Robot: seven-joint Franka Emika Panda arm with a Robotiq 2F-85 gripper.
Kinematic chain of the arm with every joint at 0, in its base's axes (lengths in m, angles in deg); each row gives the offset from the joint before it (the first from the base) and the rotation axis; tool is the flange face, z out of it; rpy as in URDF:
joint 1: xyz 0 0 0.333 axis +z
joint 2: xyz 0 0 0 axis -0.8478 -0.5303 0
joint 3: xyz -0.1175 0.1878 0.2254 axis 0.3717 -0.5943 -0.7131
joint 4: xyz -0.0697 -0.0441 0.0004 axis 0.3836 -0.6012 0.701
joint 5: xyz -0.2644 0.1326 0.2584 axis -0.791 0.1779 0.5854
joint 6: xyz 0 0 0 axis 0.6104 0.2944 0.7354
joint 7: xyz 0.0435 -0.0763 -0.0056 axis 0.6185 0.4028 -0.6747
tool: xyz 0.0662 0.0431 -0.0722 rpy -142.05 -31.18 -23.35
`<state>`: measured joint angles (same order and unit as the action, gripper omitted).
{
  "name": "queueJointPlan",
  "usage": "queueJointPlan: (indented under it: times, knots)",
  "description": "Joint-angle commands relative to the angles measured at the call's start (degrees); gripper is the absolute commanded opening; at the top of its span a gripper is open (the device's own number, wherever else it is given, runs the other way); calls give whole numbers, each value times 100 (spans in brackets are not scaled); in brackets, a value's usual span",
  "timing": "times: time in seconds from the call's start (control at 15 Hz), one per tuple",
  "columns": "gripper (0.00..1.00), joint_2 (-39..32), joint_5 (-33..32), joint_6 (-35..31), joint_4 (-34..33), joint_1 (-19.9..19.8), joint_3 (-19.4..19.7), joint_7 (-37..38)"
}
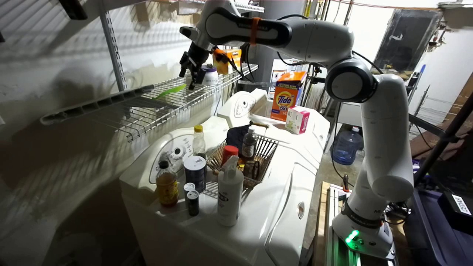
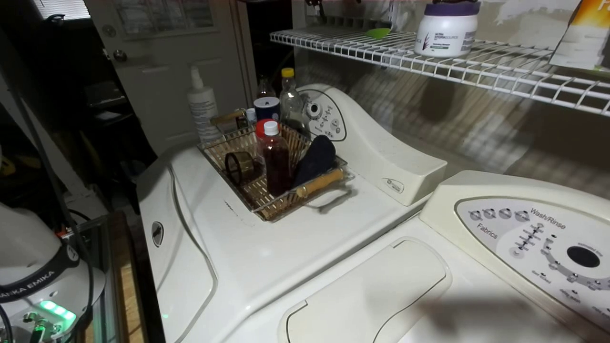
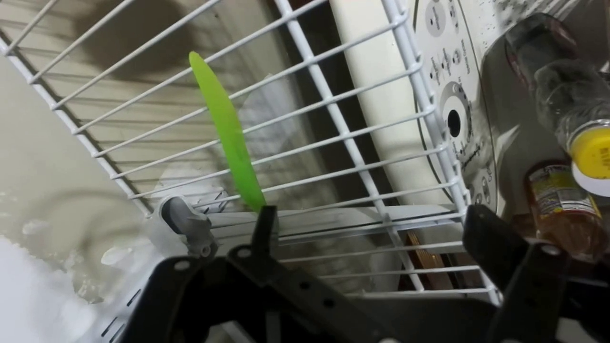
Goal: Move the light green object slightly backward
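The light green object [image 1: 169, 91] is a thin, elongated, bright lime strip lying on the white wire shelf [image 1: 153, 123]. In an exterior view, only a short green part of it [image 2: 378, 33] shows near the shelf's far end. In the wrist view, the light green object [image 3: 228, 126] lies across the shelf wires, upper left of the jaws. My gripper [image 1: 188, 79] is above the shelf beside the object's nearer end. In the wrist view, my gripper [image 3: 371, 214] is open, with nothing between its fingers. Its left fingertip overlaps the object's lower end; I cannot tell whether they touch.
A white jar with a purple lid [image 2: 445, 35] stands on the shelf close to the gripper, with an orange carton [image 1: 227, 62] behind it. A long grey slotted bar [image 1: 99, 104] lies along the wall. Below are bottles [image 3: 591, 143] and a basket [image 1: 266, 159] on the white machine.
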<state>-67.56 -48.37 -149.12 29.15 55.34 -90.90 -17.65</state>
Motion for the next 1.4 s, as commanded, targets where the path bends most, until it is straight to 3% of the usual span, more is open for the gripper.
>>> queueJointPlan:
  times: [0.0, 0.53, 1.33]
  knots:
    - [100, -19, -21, -56, 18, 4, 23, 68]
    - [100, -461, 385, -809, -204, -264, -24, 433]
    - [100, -1022, 862, -807, -827, -415, -168, 339]
